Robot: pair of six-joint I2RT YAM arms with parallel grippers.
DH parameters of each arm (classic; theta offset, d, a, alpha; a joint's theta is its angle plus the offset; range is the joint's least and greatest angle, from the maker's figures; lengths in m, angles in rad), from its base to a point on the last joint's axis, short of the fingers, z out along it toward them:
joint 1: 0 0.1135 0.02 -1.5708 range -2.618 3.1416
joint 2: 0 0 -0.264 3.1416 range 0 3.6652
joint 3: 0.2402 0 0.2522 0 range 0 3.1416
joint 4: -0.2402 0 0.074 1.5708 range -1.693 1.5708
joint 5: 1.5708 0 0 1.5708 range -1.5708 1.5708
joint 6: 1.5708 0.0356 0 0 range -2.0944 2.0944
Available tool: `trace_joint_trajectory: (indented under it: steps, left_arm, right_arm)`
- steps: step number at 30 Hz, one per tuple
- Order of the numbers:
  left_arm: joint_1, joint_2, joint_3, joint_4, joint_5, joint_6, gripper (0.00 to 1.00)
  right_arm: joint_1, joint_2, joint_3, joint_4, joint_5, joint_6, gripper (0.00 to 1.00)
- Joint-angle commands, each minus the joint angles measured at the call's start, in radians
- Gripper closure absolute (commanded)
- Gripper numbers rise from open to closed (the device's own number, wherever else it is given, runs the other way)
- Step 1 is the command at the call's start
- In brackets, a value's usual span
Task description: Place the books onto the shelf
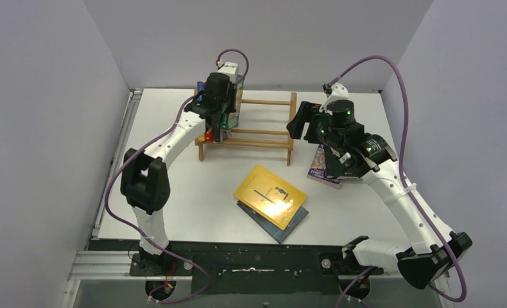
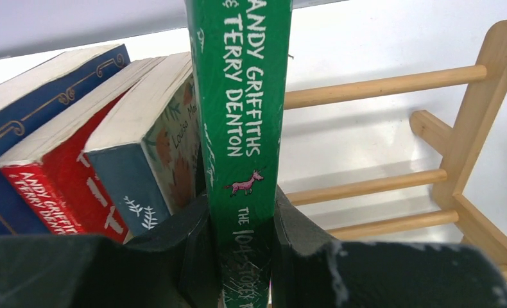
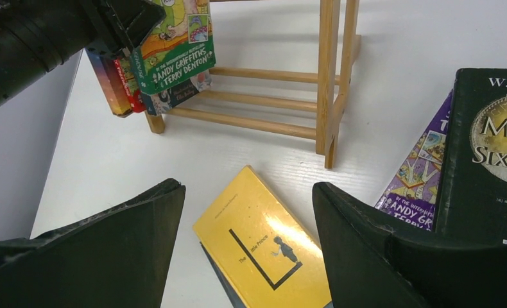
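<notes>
I am partway through shelving. My left gripper [image 2: 241, 247] is clamped nearly shut on the green-spined book [image 2: 241, 109], holding it upright at the left end of the shelf [image 2: 379, 85], in the upper middle of the overhead view. Three books already lean there, just left of mine: the navy book [image 2: 33, 115], the red book [image 2: 55, 186] and the floral book [image 2: 158, 151] (the last looks to be touching mine, though I cannot tell whether mine is seated on the slats). My right gripper [image 3: 246, 192] hangs with its jaws wide apart and nothing between them. It is above the desk [image 1: 187, 205], right of centre in the overhead view, near the shelf's right end frame.

Four books lie flat on the desk. The yellow book [image 3: 264, 247] rests on the blue-grey book [image 1: 289, 226] in the lower middle. The black book [image 3: 488, 147] overlaps the purple book [image 3: 414, 176] at the right edge of the right wrist view.

Next, I judge, the green-spined book needs lowering squarely against the floral book before I let go, or it may tip toward the bare slats on its right. After that the right gripper could drop onto the black book.
</notes>
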State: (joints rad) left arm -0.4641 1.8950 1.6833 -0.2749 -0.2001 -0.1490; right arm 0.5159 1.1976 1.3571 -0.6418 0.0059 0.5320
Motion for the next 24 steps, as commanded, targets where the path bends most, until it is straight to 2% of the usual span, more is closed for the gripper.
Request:
trace_joint_trajectory:
  steps: [1, 3, 6, 8, 17, 22, 24]
  left_arm:
    - [-0.007, -0.025, -0.007, 0.186, -0.077, 0.029, 1.0]
    - [-0.007, -0.035, -0.033, 0.196, -0.105, 0.02, 0.98]
    - [-0.007, -0.056, -0.068, 0.205, -0.146, 0.015, 0.78]
    - [-0.007, -0.067, -0.079, 0.2, -0.163, 0.016, 0.72]
    - [-0.007, -0.163, -0.069, 0.078, -0.162, -0.019, 0.59]
    - [-0.005, -0.235, -0.025, -0.085, -0.149, -0.08, 0.56]
    - [-0.003, -0.291, -0.021, -0.183, -0.119, -0.127, 0.49]
  right_arm:
    - [-0.007, -0.004, -0.003, 0.022, 0.023, 0.021, 0.25]
    - [-0.007, 0.009, -0.002, 0.021, 0.018, 0.023, 0.25]
    - [-0.008, 0.029, 0.0, 0.019, 0.011, 0.03, 0.25]
    - [-0.008, 0.039, -0.002, 0.021, 0.008, 0.035, 0.25]
    - [-0.011, 0.054, -0.017, 0.033, 0.002, 0.046, 0.25]
    - [-0.011, 0.042, -0.035, 0.021, 0.002, 0.047, 0.25]
    - [-0.011, 0.033, -0.038, -0.007, 0.017, 0.032, 0.25]
